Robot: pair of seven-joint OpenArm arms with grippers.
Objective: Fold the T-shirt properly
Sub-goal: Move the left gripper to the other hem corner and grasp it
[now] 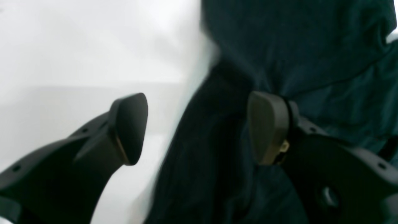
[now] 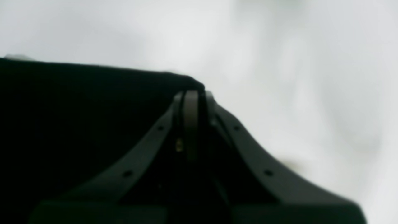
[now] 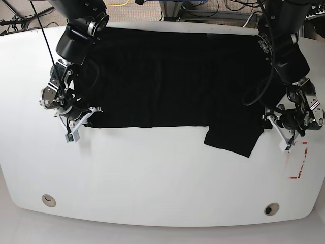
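The black T-shirt (image 3: 172, 76) lies spread across the far half of the white table (image 3: 152, 178), with one sleeve flap (image 3: 233, 140) sticking out toward the front. My right gripper (image 3: 86, 116) is at the shirt's front corner on the left of the base view. In the right wrist view this gripper (image 2: 191, 93) is shut on that corner of the T-shirt (image 2: 77, 109). My left gripper (image 3: 277, 131) stands open at the shirt's opposite side edge. In the left wrist view the left gripper (image 1: 199, 127) straddles the cloth's edge, with the T-shirt (image 1: 311, 46) bunched by one fingertip (image 1: 267, 127).
A red tape mark (image 3: 299, 165) sits on the table near the left gripper. Two round holes (image 3: 48, 200) (image 3: 270, 209) lie close to the table's front edge. Cables and floor show beyond the far edge.
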